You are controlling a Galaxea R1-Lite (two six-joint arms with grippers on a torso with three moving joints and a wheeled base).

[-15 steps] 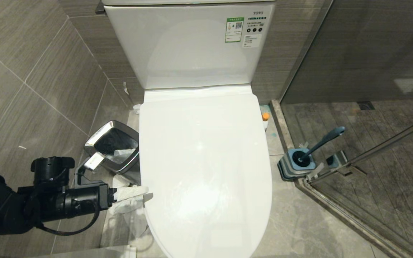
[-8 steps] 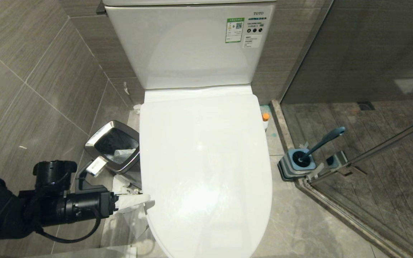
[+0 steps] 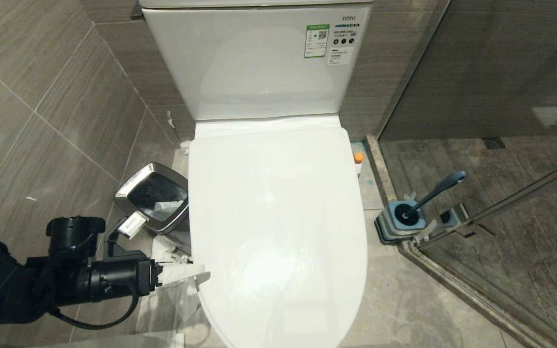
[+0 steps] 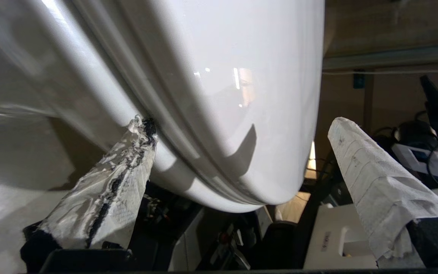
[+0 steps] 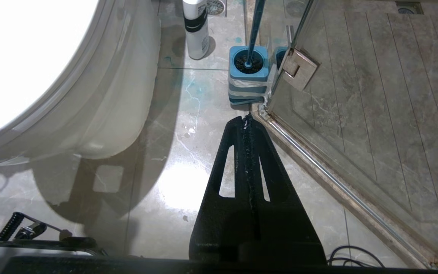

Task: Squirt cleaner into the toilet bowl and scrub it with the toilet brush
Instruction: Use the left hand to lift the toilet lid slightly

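The toilet's white lid [image 3: 278,217] is down, hiding the inside of the toilet bowl; the bowl's outer wall [image 5: 101,95] shows in the right wrist view. My left gripper [image 3: 196,273] is open at the lid's left edge. In the left wrist view the gripper [image 4: 240,121] straddles the rim, one tape-wrapped finger [image 4: 120,179] at the seam under the lid, the other finger [image 4: 371,171] over the top. The cleaner [image 3: 358,159], orange-capped, stands on the floor right of the toilet. The toilet brush [image 3: 435,191] leans in its striped base [image 5: 248,80]. My right gripper [image 5: 247,118] is shut and empty above the floor.
A steel-rimmed waste bin [image 3: 155,198] stands close to the toilet's left side, just beyond my left arm. A glass shower door with a metal hinge [image 5: 299,68] and a raised threshold [image 3: 452,280] runs along the right, beside the brush base. Tiled wall closes the left side.
My left gripper has slid a little toward the near end of the lid's left edge and tucked closer to the rim. Everything else is unchanged.
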